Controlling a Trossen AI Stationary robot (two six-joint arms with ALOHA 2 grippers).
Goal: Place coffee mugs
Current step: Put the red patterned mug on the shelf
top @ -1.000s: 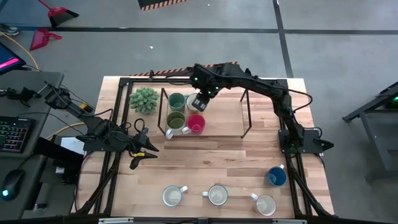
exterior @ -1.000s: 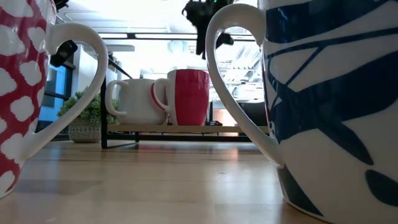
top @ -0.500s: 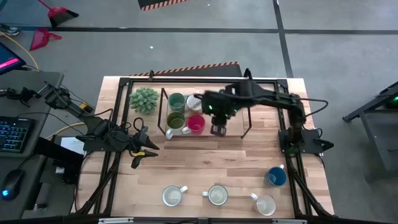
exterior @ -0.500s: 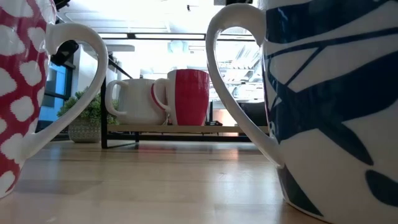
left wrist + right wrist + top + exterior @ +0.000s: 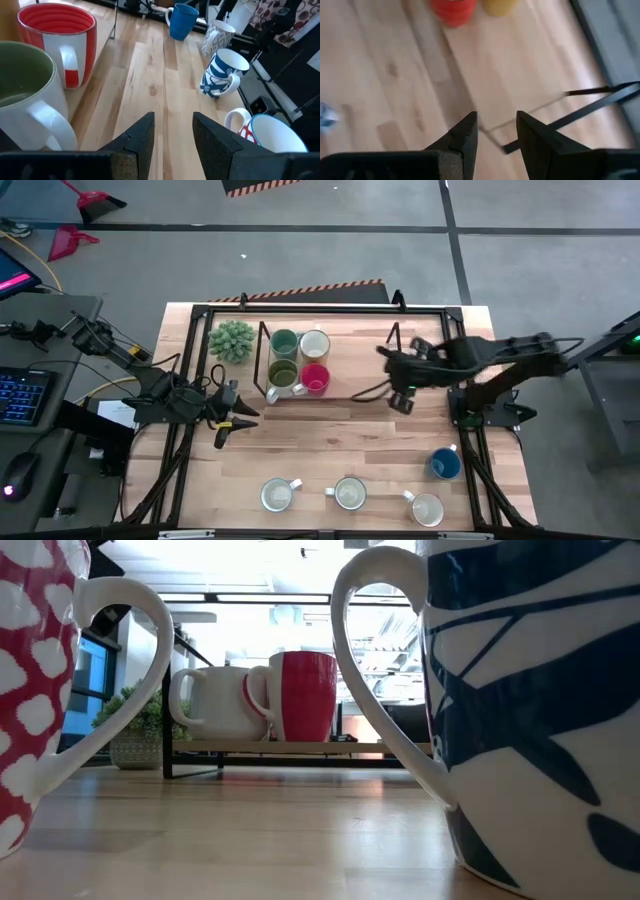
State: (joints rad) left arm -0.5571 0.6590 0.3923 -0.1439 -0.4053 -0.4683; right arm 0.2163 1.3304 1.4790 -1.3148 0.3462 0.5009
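Right fingers apart — empty.

One camera hangs above, looking straight down on the whole table. Another sits at table-top height, close behind two mugs, facing the red mug on the low shelf. Both wrist cameras look down past their fingers at the same wood.

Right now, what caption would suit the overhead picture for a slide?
Four ceramic mugs stand grouped on the black wire rack; the right gripper hovers empty nearby, four more mugs waiting along the wooden table.
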